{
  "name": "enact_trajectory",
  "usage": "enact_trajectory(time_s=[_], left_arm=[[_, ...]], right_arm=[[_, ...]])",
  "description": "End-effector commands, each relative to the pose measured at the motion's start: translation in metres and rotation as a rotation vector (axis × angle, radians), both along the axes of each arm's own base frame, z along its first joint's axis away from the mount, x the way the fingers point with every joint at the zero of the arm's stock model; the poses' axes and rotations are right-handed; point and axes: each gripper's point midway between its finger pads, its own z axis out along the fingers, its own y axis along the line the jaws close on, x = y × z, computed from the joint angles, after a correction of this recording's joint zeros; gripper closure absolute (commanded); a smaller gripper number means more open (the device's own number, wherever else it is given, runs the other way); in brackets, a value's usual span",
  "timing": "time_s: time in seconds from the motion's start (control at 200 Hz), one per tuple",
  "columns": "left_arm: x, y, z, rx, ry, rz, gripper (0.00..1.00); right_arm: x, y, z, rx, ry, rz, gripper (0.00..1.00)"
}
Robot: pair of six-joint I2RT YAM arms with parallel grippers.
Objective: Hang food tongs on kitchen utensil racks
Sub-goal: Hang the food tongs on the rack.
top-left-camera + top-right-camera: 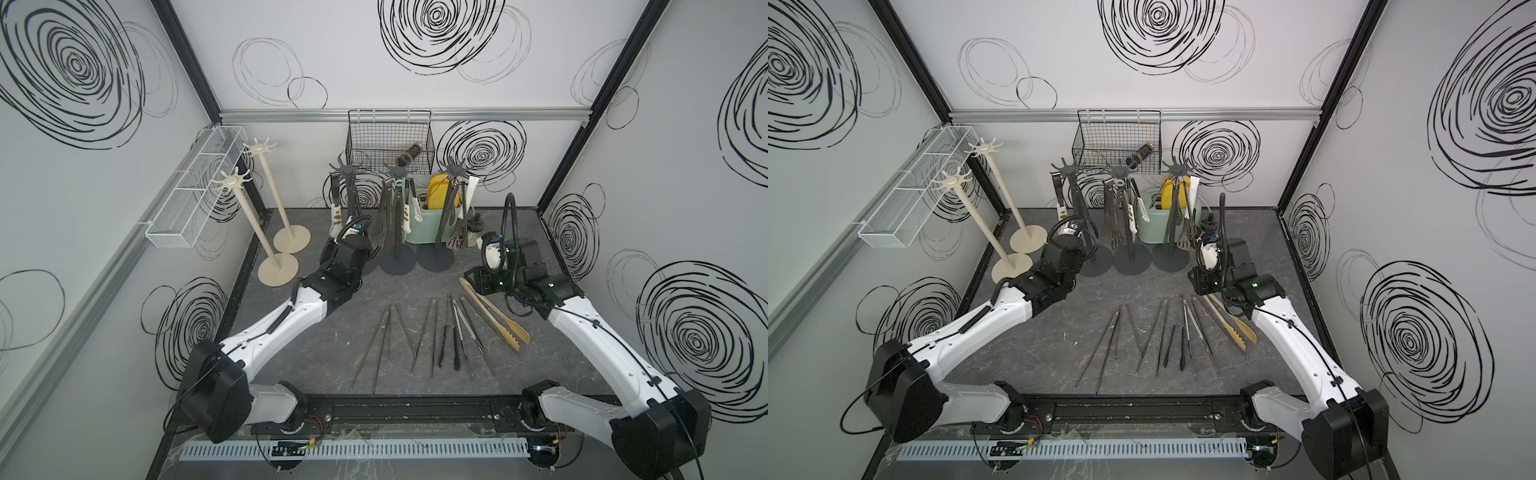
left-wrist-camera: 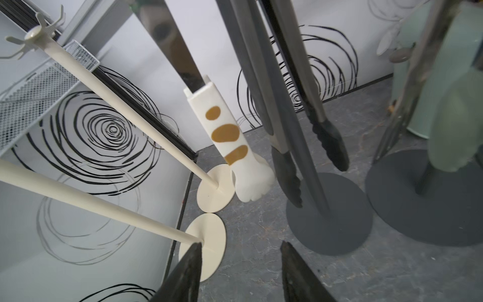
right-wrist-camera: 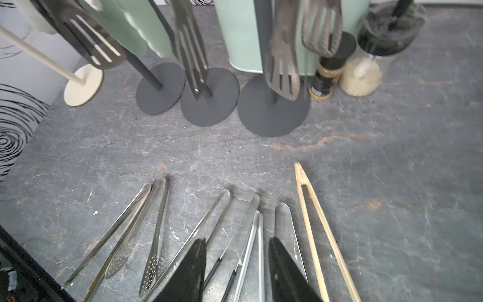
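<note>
While I am reaching in by the racks, my left gripper (image 2: 240,245): standing partly open, fingers apart with nothing between them, hovering over the counter (image 2: 248,230) in front of the leftmost dark grey rack.
My right gripper (image 3: 237,240): standing partly open too, gripping nothing, hanging above the far ends of the tongs lying on the counter.
Loose tongs (image 3: 152,264): lying flat on the counter between my two arms, fanned side by side; most are steel, with one slim black-tipped pair among them.
Wooden tongs (image 1: 519,336): lying at the right end of that row, just beside my right wrist.
Dark grey racks (image 1: 399,266): three standing upright in a line at the back of the counter, round bases close together, each one carrying hanging tongs.
Spotted cream-headed tongs (image 2: 230,136): hanging from the leftmost dark grey rack, with black-tipped tongs (image 2: 326,141) hanging right next to them.
Cream racks (image 1: 277,272): two standing near the left wall, bases just beside each other.
Green tub (image 1: 419,232): sitting behind the dark grey racks.
Jars (image 3: 324,78): standing beside the rightmost dark grey base.
</note>
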Motion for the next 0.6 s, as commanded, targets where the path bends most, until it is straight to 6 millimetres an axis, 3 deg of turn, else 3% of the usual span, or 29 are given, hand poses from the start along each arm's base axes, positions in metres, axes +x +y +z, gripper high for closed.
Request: enact_trajectory(time_s=[0.0, 0.215, 0.34, 0.595], left_arm=[[-0.026, -0.019, -0.021, -0.212, 0.1, -0.075, 0.47], [-0.06, -0.058, -0.029, -0.513, 0.168, -0.277, 0.47], [-0.077, -0.074, -0.023, -0.624, 0.184, -0.378, 0.47], [-0.1, -0.093, -0.001, -0.702, 0.214, -0.54, 0.47]], right_arm=[[-0.011, -0.022, -0.027, -0.044, 0.101, -0.099, 0.57], [0.002, -0.056, -0.048, -0.117, 0.187, -0.213, 0.58], [0.009, -0.074, -0.066, -0.157, 0.261, -0.233, 0.6], [0.011, -0.088, -0.112, -0.301, 0.436, -0.217, 0.59]])
